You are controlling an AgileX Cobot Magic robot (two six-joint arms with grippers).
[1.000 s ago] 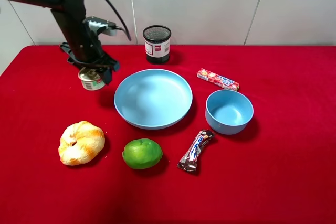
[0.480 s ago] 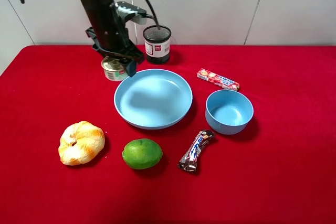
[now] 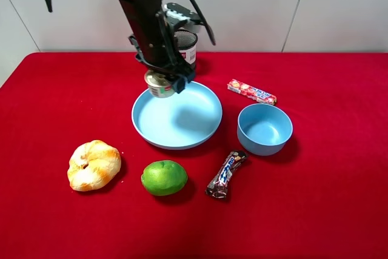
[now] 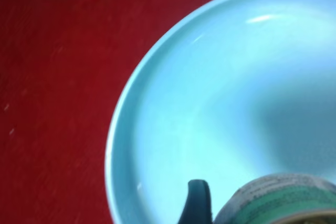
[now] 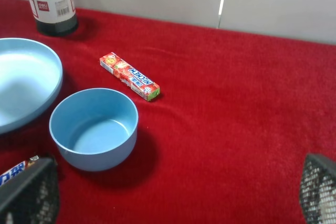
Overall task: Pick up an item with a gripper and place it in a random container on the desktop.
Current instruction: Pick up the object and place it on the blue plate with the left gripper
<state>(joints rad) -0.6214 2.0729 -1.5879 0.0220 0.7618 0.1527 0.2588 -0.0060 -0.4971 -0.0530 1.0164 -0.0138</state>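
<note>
My left gripper (image 3: 163, 82) is shut on the small tin can (image 3: 158, 85) with a white and green label. It holds the can in the air over the far left rim of the large light blue plate (image 3: 182, 122). In the left wrist view the can (image 4: 278, 200) sits beside one black fingertip (image 4: 197, 203) above the plate (image 4: 210, 93). The plate has nothing in it and lies on the red cloth desktop (image 3: 339, 198). My right gripper (image 5: 176, 184) is open with nothing in it, high over the cloth, and is out of the exterior high view.
A black mesh cup (image 3: 187, 43) stands behind the plate, partly hidden by the arm. A smaller blue bowl (image 3: 264, 128) and a candy stick (image 3: 251, 91) lie to the right. A chocolate bar (image 3: 225, 174), a lime (image 3: 164, 177) and a croissant (image 3: 94, 164) lie along the front.
My left gripper has carried the can to the right, from the cloth left of the plate to above the plate's far left rim. Nothing else moved.
</note>
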